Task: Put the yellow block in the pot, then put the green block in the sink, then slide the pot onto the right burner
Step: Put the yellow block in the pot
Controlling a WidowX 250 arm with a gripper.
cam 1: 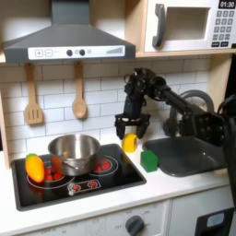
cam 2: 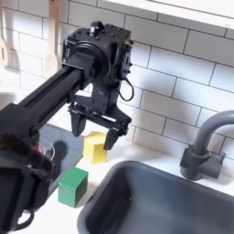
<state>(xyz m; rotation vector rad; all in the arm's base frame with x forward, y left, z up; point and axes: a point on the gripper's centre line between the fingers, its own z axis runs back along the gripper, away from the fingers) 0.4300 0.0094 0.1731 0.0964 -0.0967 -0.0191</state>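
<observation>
Hovering spread wide and empty, the black gripper is held directly above the small bright yellow block on the table beside the dark grey sink, apparently so its fingers can straddle it.

The yellow block is a small bright cube standing upright on the white counter at the back, between the stove and the sink; in the second exterior view it sits near the sink's far corner. The green block is a like-sized cube on the counter nearer the front, just beside the sink's rim, apart from the yellow one. The pot is round shiny steel, upright on the stove's burners. The sink is a dark grey rounded basin in the white counter
</observation>
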